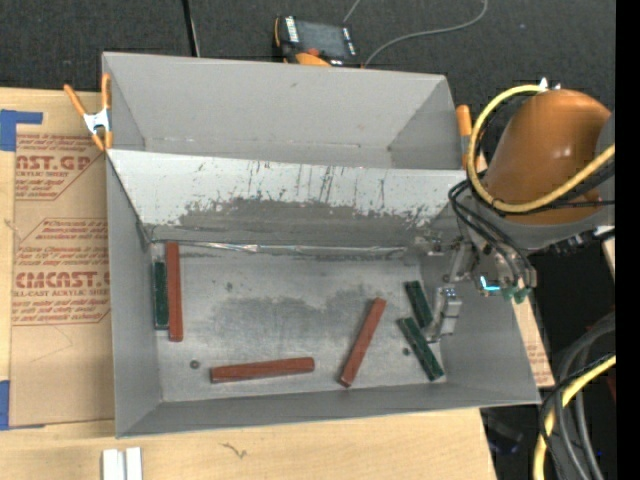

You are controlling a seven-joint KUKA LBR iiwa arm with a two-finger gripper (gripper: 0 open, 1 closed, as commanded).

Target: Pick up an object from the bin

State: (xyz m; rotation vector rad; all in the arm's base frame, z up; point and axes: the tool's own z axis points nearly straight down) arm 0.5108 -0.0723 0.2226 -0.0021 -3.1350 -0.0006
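**Gripper low at the bin's right side, beside two green sticks**

My gripper (447,318) hangs low over the floor of the grey bin (300,98), close to its right wall. Whether my grip is spread or closed, I cannot tell from here.

Just to my left lie two dark green sticks, both slanted. The upper green stick (417,304) is nearest my tip; the lower green stick (423,349) sits just below it. Contact with either: unclear.

Further left, a slanted red stick (362,342). Beyond it, a flat-lying red stick (262,370) near the front wall. Well apart, by the left wall, an upright red stick (174,291) beside another green stick (159,294).
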